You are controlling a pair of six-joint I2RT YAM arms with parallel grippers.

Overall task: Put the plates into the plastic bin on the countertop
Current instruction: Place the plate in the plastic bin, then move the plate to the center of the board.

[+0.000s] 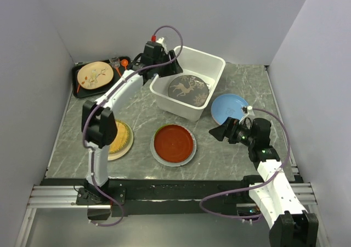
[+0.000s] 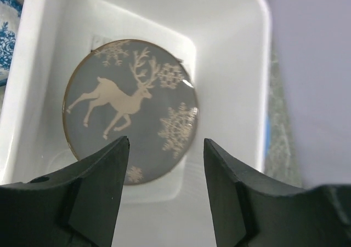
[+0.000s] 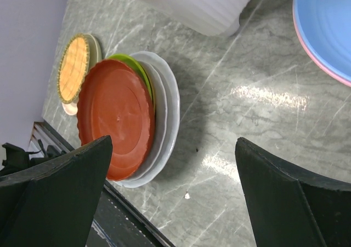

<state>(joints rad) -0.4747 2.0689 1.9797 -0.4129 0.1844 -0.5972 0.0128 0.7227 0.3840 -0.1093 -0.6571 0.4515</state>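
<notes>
Your left gripper (image 2: 165,143) hangs half-open, empty, over the white rectangular plastic bin (image 2: 230,66), the round grey reindeer plate (image 2: 131,110) lying inside below it; your right gripper (image 3: 174,143) gapes wide, empty.

A white rectangular plastic bin (image 1: 175,107) sits at the middle rear of the dark marble-look countertop (image 1: 137,115), with a grey round reindeer plate (image 1: 188,89) lying flat inside it. Just right of the bin, a light blue round plate (image 1: 227,105) lies on a pink plate (image 3: 329,73). In front of the bin, a red round plate (image 1: 173,143) tops a lime green plate (image 3: 134,66) and a white plate (image 3: 170,93). Left of that stack, a woven yellow plate (image 1: 122,137) rests on a cream plate (image 1: 122,155). At the rear left corner, a flat black tray (image 1: 82,88) holds a cream twig-patterned plate (image 1: 94,75).
</notes>
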